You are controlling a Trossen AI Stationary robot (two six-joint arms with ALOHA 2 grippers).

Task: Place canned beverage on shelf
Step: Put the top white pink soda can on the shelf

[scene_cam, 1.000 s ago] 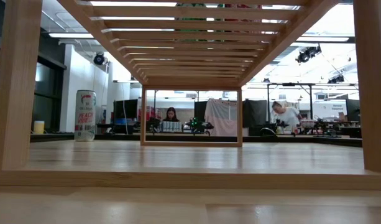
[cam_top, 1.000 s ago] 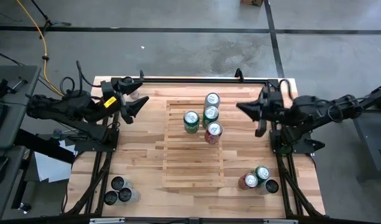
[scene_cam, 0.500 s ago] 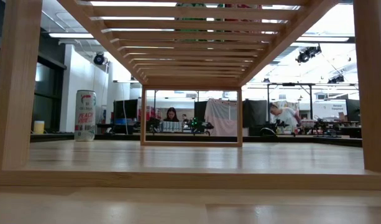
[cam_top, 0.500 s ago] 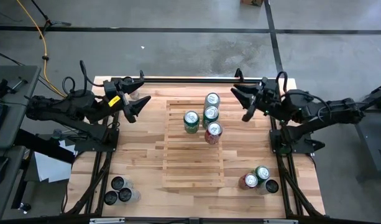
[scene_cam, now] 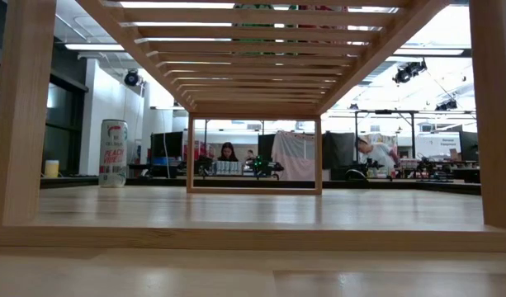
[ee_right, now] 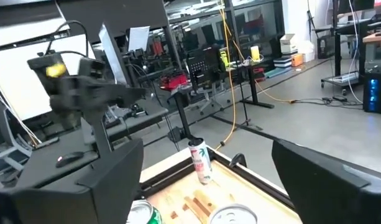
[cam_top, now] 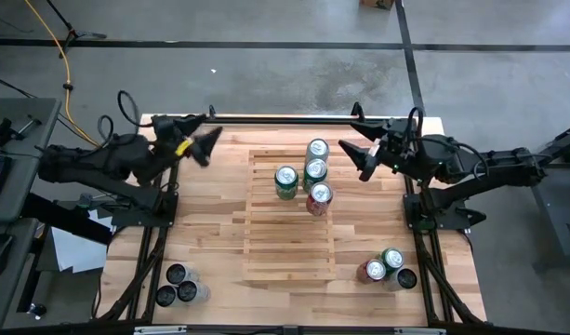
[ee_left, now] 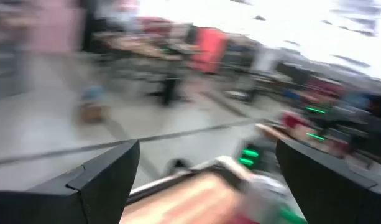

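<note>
The shelf, a rack of pale slats, stands in the middle of the table. Several canned beverages stand upright on its far part: two silver-topped green ones and a red one among them. My right gripper hovers open, level, just right of those cans and touches none of them. My left gripper is open over the table's far left corner, holding nothing. In the right wrist view, two can tops show below the spread fingers.
A white and red can stands on the tabletop at the far left, also in the low view. Three cans stand at the near right corner, three dark ones at the near left. People sit beyond the table.
My right gripper has opened from shut, and it has swung left and toward the far edge, nearer the cans on the shelf. My left gripper has turned toward the table's far edge, staying open. The cans have not moved.
</note>
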